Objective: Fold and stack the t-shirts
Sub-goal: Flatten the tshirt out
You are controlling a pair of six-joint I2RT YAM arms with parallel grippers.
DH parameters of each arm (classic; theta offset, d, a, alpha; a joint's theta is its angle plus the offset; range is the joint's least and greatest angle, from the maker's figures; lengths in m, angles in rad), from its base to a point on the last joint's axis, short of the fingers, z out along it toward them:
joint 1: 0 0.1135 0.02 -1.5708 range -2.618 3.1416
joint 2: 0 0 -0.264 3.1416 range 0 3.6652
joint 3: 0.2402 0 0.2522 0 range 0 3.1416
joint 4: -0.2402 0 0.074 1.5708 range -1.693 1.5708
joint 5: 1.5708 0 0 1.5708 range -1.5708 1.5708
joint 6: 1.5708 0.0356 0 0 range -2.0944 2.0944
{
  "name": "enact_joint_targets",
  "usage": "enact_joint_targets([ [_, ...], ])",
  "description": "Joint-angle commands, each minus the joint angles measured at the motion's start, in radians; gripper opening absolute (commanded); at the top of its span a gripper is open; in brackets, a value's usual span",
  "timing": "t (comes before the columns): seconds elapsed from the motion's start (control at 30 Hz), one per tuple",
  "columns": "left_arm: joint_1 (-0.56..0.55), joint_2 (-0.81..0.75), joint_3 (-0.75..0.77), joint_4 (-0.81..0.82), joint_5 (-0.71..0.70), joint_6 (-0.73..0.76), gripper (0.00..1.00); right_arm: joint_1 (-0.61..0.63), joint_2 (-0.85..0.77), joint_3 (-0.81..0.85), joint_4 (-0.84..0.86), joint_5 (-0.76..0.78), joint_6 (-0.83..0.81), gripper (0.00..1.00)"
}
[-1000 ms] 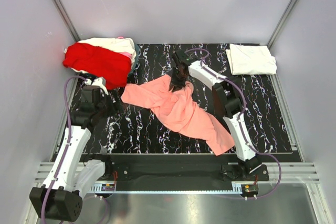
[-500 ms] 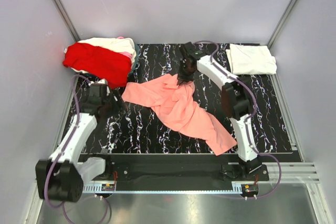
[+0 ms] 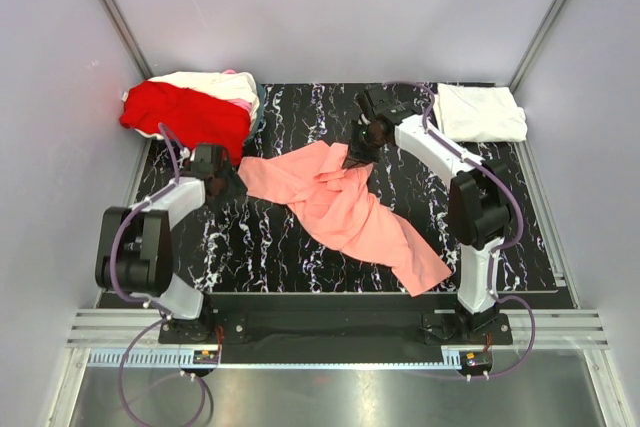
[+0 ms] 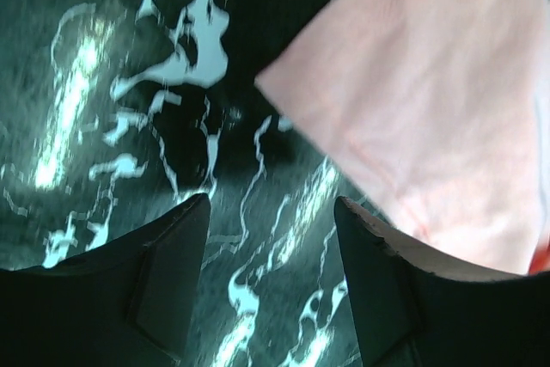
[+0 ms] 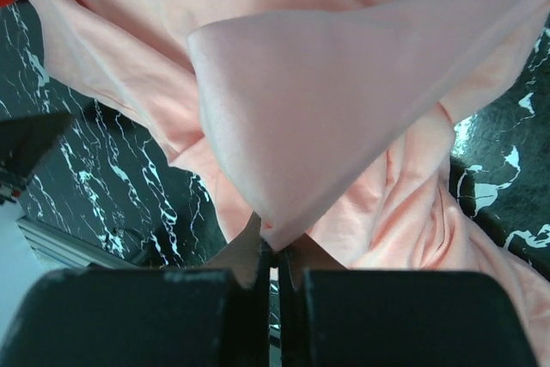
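1. My right gripper [image 5: 275, 257] is pinched tight on a fold of the salmon-pink t-shirt [image 3: 345, 209].
2. My left gripper [image 4: 271, 212] gapes wide just beside its sleeve.
3. The shirt sprawls across the black marbled table [image 3: 270, 247], with grey walls [image 3: 330, 7] around.

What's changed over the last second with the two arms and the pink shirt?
The right gripper, shut on the far edge of the salmon-pink t-shirt, drew that edge a little to the right. The left gripper, open, moved farther out toward the shirt's left corner without taking hold. The red t-shirt on its pile and the folded white t-shirt stayed put.
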Motion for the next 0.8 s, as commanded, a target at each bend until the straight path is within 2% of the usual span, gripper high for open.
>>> enact_joint_targets([
  [0.0,0.005,0.056,0.08,0.076,-0.084,-0.006,0.66,0.001,-0.083,-0.031,0.063,-0.054,-0.017,0.0],
  [0.1,0.006,0.105,0.106,0.086,-0.099,-0.009,0.66,0.001,-0.103,-0.066,0.093,-0.074,-0.005,0.0],
  [0.23,0.002,0.178,0.201,0.021,-0.147,-0.004,0.66,0.001,-0.12,-0.103,0.126,-0.086,0.0,0.0],
  [0.4,0.002,0.249,0.251,-0.016,-0.136,-0.004,0.62,-0.001,-0.132,-0.132,0.135,-0.085,-0.005,0.0],
  [0.5,0.002,0.289,0.278,-0.031,-0.118,0.002,0.53,-0.001,-0.141,-0.151,0.149,-0.088,-0.003,0.0],
  [0.53,0.002,0.307,0.292,-0.029,-0.112,0.003,0.42,-0.002,-0.145,-0.156,0.149,-0.09,0.001,0.0],
  [0.63,0.002,0.352,0.329,-0.037,-0.087,0.009,0.18,-0.004,-0.154,-0.18,0.166,-0.099,0.006,0.0],
  [0.67,0.0,0.359,0.34,-0.04,-0.087,0.008,0.03,-0.007,-0.157,-0.194,0.17,-0.1,0.012,0.0],
  [0.77,-0.001,0.375,0.369,-0.036,-0.073,0.02,0.0,-0.019,-0.175,-0.22,0.181,-0.108,0.018,0.0],
])
